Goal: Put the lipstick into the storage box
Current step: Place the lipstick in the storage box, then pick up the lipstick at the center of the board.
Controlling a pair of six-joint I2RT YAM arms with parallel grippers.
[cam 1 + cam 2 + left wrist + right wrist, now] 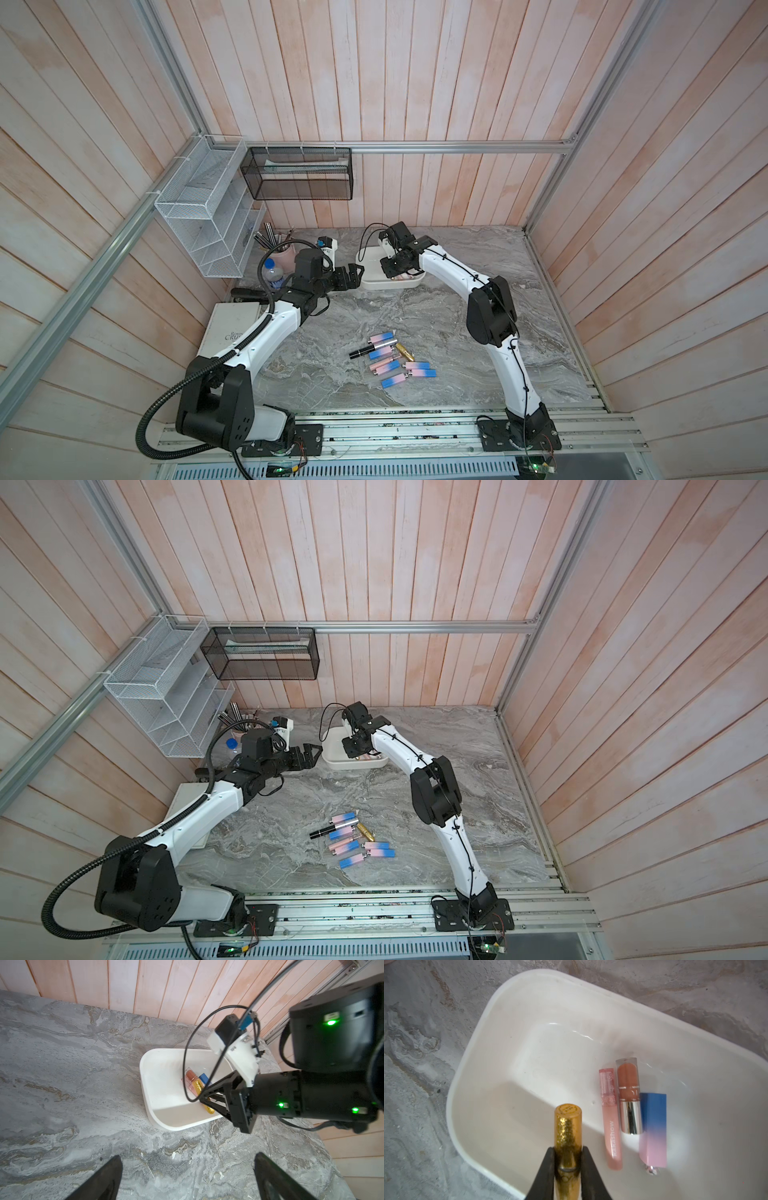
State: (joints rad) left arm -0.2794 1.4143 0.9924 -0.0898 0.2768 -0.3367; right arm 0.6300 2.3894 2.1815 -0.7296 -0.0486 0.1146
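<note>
Lipstick (568,1126), gold glitter tube, pinched between right gripper (568,1150) jaws, inside storage box (471,1064) rim. Left gripper (188,1165) spread wide, empty, box just ahead.

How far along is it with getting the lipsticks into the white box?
Done: a pink tube, a brown tube and a blue-pink lipstick lie in the storage box. In hand: the right gripper holds a gold lipstick over the box. Remaining: a cluster of lipsticks on the table; the left gripper is open, empty.

The right gripper (568,1148) clamps a gold lipstick (568,1124) above the storage box (529,1053).
</note>
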